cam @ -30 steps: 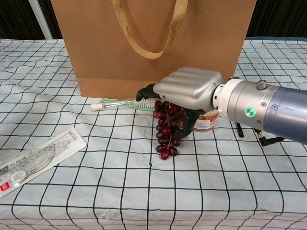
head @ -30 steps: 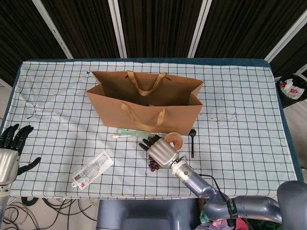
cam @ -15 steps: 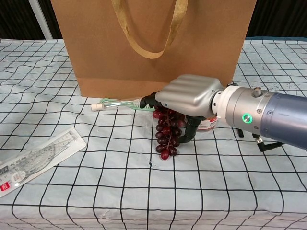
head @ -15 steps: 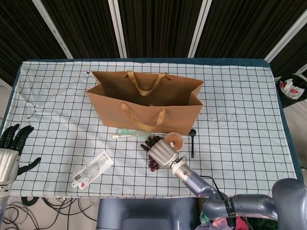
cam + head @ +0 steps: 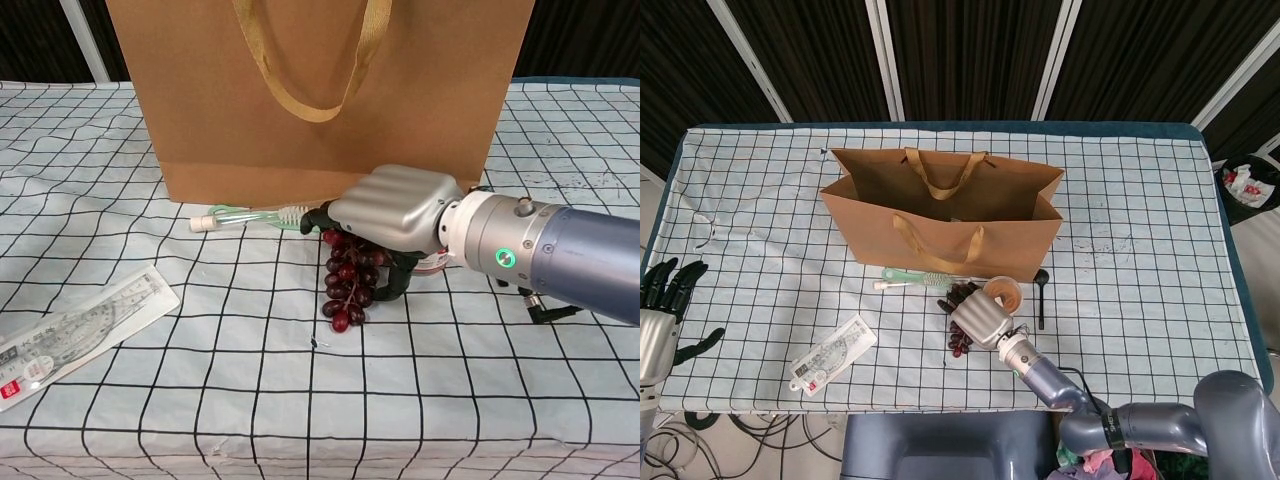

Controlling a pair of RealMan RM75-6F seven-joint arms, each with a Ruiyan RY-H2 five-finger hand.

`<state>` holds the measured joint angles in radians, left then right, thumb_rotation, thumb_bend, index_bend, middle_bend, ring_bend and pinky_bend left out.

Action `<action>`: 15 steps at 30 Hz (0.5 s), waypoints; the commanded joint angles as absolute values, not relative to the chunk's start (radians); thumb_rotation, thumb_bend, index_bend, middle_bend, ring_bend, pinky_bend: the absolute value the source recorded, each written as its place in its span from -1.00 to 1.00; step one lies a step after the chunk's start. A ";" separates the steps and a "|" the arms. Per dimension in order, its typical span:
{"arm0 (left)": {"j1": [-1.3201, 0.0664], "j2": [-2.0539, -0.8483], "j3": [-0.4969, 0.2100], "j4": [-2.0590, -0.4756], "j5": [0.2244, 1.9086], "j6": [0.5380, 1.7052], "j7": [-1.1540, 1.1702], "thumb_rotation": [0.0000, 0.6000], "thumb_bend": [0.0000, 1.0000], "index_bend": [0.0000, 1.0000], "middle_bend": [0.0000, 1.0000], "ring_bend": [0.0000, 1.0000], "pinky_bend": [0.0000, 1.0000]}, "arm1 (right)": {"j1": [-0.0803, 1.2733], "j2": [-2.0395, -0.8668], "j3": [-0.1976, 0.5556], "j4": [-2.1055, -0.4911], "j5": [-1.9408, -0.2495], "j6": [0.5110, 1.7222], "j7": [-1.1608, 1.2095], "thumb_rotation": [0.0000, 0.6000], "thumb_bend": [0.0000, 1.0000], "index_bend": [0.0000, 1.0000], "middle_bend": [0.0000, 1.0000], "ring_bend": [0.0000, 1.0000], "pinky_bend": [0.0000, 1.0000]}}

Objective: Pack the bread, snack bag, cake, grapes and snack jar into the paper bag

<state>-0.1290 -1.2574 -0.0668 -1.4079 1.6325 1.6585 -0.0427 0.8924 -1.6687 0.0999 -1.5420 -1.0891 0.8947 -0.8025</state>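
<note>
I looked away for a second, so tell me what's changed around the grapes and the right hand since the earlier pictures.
The right hand has settled lower over the grapes, its fingers curling around the top of the bunch; whether it grips them yet is unclear. The bunch has barely moved and lies on the table. The bag, toothbrush, ruler packet, snack jar and idle left hand are unchanged.

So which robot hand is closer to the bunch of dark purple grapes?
The right hand. It sits right on top of the bunch of dark purple grapes, fingers curled around them. The left hand is far away at the table's left edge, holding nothing.
</note>
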 commanded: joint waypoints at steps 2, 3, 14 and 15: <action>-0.129 -1.257 -0.067 -1.408 1.632 1.658 -0.043 1.00 -0.85 -0.79 -0.75 -0.98 -0.84 | 0.896 -1.678 0.099 -1.529 -1.092 0.899 -0.802 1.00 -0.61 -0.42 -0.49 -0.41 -0.54; -0.129 -1.257 -0.067 -1.408 1.632 1.658 -0.043 1.00 -0.85 -0.79 -0.75 -0.98 -0.84 | 0.897 -1.680 0.099 -1.525 -1.094 0.902 -0.802 1.00 -0.61 -0.40 -0.49 -0.40 -0.54; -0.129 -1.257 -0.066 -1.408 1.632 1.655 -0.044 1.00 -0.85 -0.79 -0.75 -0.98 -0.84 | 0.903 -1.701 0.104 -1.482 -1.097 0.914 -0.787 1.00 -0.46 -0.34 -0.37 -0.28 -0.50; -0.129 -1.256 -0.066 -1.408 1.632 1.656 -0.044 1.00 -0.85 -0.79 -0.75 -0.98 -0.84 | 0.903 -1.703 0.104 -1.477 -1.099 0.916 -0.786 1.00 -0.44 -0.32 -0.35 -0.26 -0.49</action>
